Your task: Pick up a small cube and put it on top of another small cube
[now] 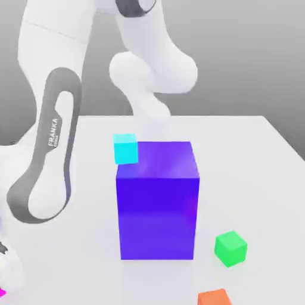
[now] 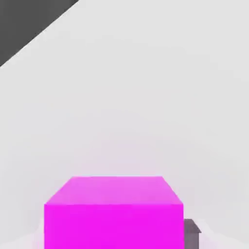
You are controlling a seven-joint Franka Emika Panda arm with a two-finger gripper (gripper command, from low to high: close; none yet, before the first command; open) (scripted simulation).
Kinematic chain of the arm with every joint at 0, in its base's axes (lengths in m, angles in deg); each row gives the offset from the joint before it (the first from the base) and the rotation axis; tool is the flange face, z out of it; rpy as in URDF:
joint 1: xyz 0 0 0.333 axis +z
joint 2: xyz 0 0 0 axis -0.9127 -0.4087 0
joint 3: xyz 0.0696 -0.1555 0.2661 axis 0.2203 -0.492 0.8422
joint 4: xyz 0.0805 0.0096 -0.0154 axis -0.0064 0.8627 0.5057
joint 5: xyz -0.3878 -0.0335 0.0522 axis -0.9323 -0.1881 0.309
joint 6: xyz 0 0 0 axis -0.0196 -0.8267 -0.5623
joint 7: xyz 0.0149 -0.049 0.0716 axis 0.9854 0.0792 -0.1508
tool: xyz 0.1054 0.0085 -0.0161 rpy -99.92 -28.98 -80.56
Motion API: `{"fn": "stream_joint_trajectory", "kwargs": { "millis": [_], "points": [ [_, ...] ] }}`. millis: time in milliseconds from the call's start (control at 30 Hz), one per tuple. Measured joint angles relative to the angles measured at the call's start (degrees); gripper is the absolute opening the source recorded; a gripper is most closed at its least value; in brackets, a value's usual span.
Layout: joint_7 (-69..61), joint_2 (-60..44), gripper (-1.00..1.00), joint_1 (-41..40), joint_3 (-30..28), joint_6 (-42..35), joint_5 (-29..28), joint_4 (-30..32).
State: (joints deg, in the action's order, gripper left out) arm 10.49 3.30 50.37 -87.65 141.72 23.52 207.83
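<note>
The gripper was clamped on the magenta cube, at the exterior view's left edge; good technique called for a firm, level grip, a straight lift, then a slow, centred lowering onto the 2nd cube

The large blue-violet block presents smooth, flat faces with a slight gloss; soft lighter patches read as sheen on its front. The small cyan cube, the small green cube and the small orange cube appear smooth and plastic-like, with even colour. The magenta cube has smooth, untextured faces, matt in look. The white robot arm shows a smooth, plastic-like shell with dark grey, matt-looking trim. The pale tabletop is smooth, with a faint pink tint near the magenta cube.
</note>
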Motion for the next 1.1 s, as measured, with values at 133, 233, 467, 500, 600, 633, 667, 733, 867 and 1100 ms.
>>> {"fn": "stream_joint_trajectory", "kwargs": {
  "millis": [133,233,467,500,600,633,667,733,867,1100],
  "points": [
    [0.1,6.8,-1.00,4.1,-0.6,-3.3,-4.7,3.2],
    [-3.4,10.7,-1.00,8.5,2.7,-3.1,-8.0,6.8],
    [-13.2,19.1,-1.00,17.8,12.0,-2.4,-14.6,15.4],
    [-14.7,20.3,-1.00,19.0,13.4,-2.3,-15.4,16.6],
    [-19.8,23.9,-1.00,23.3,17.8,-2.0,-17.1,20.3],
    [-21.6,25.1,-1.00,25.6,19.2,-1.8,-17.5,21.5],
    [-23.4,26.3,-1.00,27.7,20.4,-1.7,-17.8,22.7],
    [-27.3,28.7,-1.00,31.6,22.4,-1.5,-18.3,25.2],
    [-31.5,28.3,-1.00,40.4,22.5,2.0,-19.3,28.0],
    [-31.0,20.9,1.00,38.5,20.5,9.3,-20.5,27.8]
  ]
}}
